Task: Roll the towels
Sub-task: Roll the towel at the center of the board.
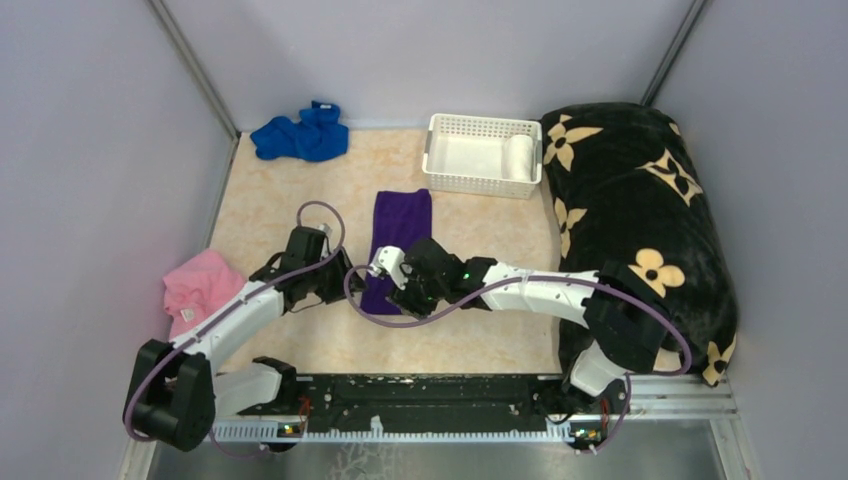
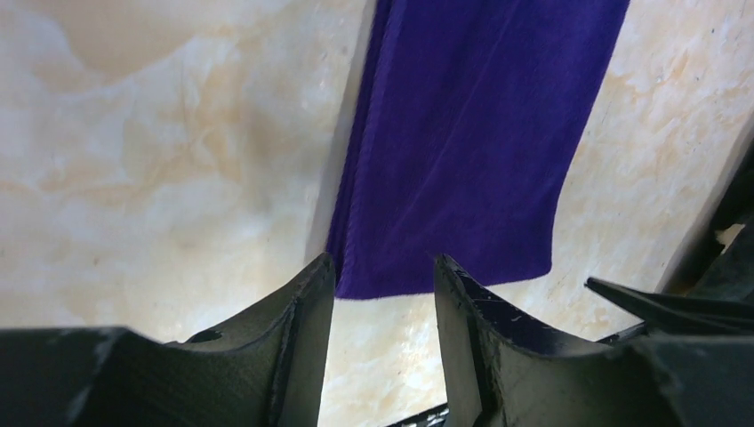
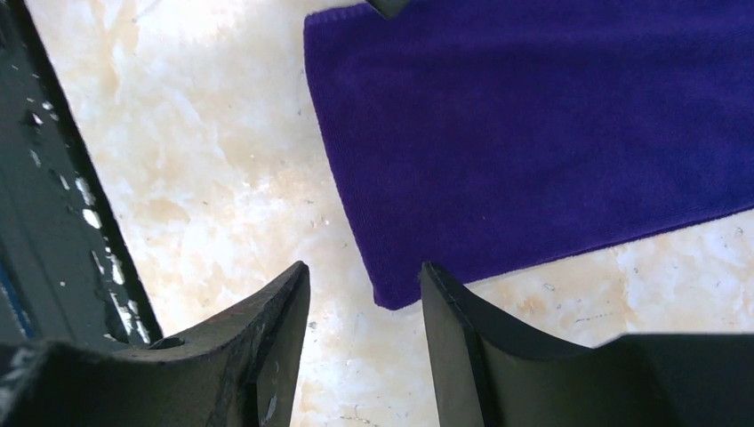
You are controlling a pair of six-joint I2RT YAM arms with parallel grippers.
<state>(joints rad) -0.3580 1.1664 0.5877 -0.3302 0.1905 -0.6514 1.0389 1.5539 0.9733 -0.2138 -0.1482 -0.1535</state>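
The dark purple towel (image 1: 399, 232) lies flat and lengthwise in the middle of the table. It also shows in the left wrist view (image 2: 471, 142) and the right wrist view (image 3: 551, 133). My left gripper (image 2: 382, 267) is open and empty, just above the towel's near left corner. My right gripper (image 3: 364, 271) is open and empty, at the towel's near right corner. In the top view both grippers, left (image 1: 345, 283) and right (image 1: 400, 290), meet at the towel's near end. The bright blue towel (image 1: 300, 135) lies crumpled at the far left. The cream-white towel (image 1: 520, 155) sits rolled in a white basket (image 1: 480, 128).
A pink cloth (image 1: 200, 285) lies at the left edge. The big black blanket with beige flowers (image 1: 640, 220) fills the right side. Grey walls enclose the table. The arms' base rail (image 1: 420, 395) runs along the near edge.
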